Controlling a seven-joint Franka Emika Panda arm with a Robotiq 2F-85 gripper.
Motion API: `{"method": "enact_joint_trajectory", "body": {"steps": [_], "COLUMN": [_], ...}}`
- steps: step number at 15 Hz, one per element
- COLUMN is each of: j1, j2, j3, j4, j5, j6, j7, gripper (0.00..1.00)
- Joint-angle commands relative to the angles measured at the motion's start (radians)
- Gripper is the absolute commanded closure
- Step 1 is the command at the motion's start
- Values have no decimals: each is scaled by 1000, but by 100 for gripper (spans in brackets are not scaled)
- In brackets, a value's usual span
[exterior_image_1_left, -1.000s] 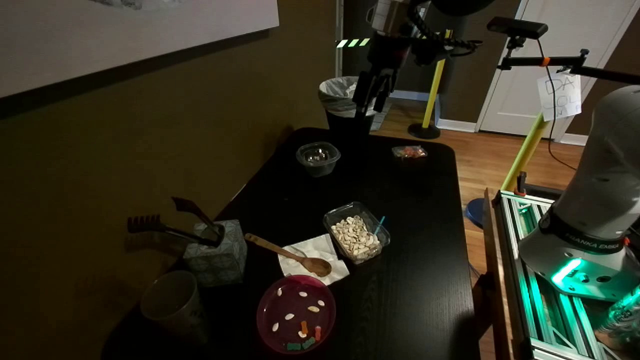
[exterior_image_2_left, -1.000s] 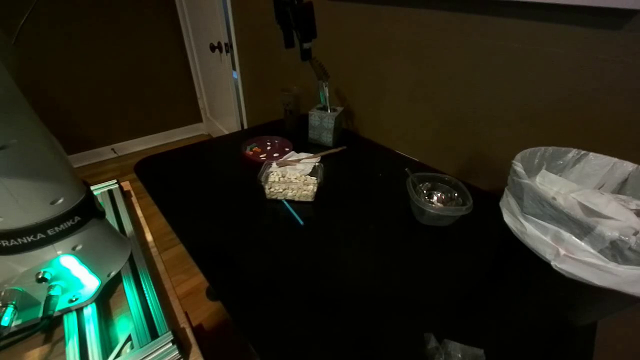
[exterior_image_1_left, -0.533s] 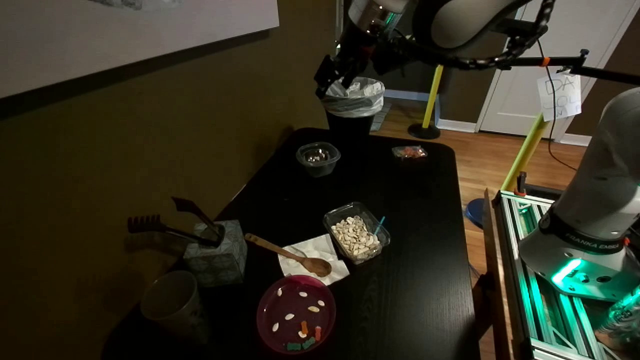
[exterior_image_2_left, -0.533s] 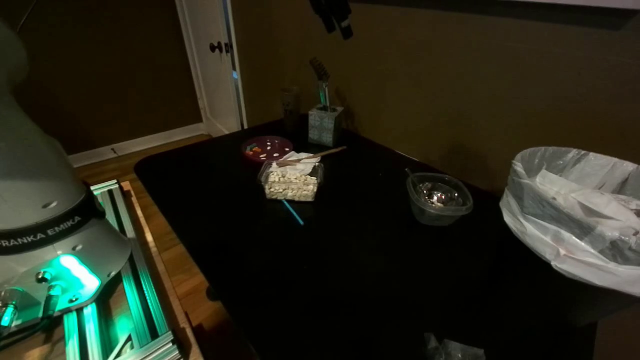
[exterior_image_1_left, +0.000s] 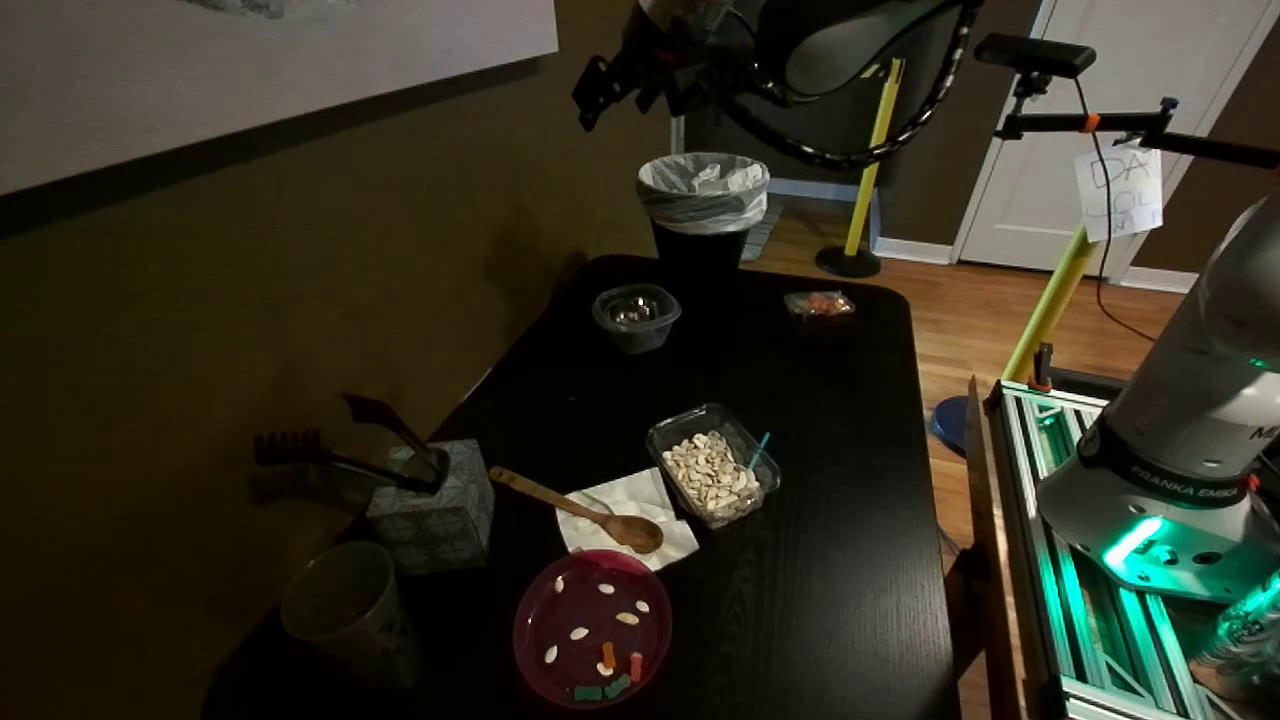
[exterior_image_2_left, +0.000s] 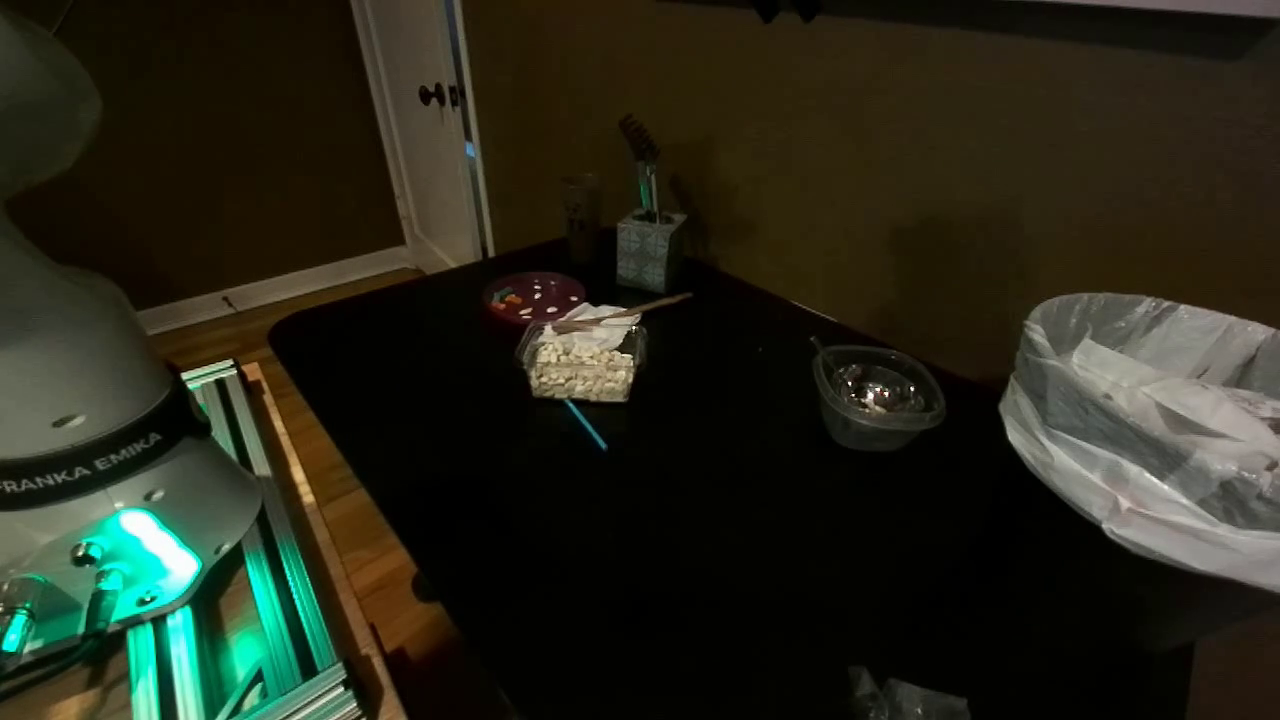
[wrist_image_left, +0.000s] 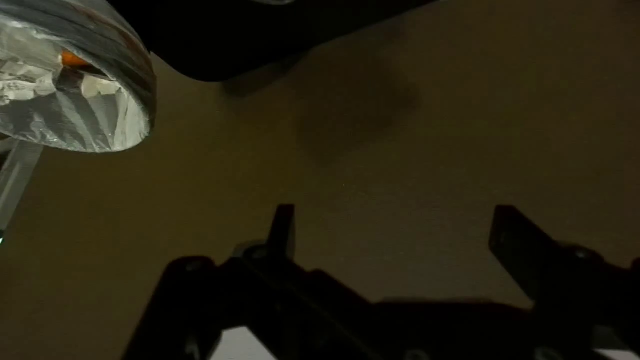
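The claw gapes, its fingers spread wide with nothing between them, before the brown wall. It hangs high above the counter, touching none of the things there. Seemingly nearest of these is a clear container, which lies below the claw, well apart, and shows no evident long axis. Near it, at the counter's end, stands a lined waste bin. Farther off, toward the counter's other end, lie a tub of pale seeds, a wooden spoon on a white napkin and a purple plate.
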Motion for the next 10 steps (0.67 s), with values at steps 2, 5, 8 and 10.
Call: {"method": "enact_joint_trajectory", "body": {"steps": [2, 5, 8, 10], "j1": [2, -40, -73, -64], "j2": [29, 77, 118, 159], "j3": [3, 13, 22, 21], "j4": [19, 73, 171, 267], "j5": [0, -282, -524, -679], "j6": [0, 171, 256, 260], "j7": [-1, 143, 237, 301], "gripper": [0, 0, 0, 0]}}
